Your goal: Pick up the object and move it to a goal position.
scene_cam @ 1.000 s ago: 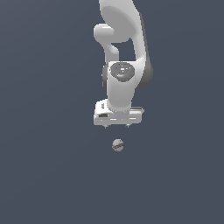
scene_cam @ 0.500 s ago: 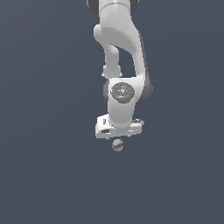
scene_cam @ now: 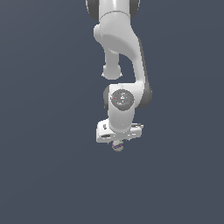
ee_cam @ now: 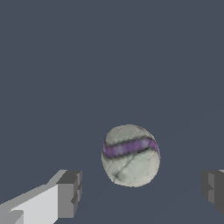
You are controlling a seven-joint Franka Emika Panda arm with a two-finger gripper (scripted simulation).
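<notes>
Exterior view faces the arm [scene_cam: 122, 65] from afar; wrist view looks down close; both share the ball [ee_cam: 130, 155]

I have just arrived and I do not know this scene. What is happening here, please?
A white robot arm hangs low over a small off-white ball with a purple band. Its claw is open, with one finger on each side of the ball and a clear gap to both. Nothing grips the ball yet, but the approach has begun. No goal marker shows in either view.
</notes>
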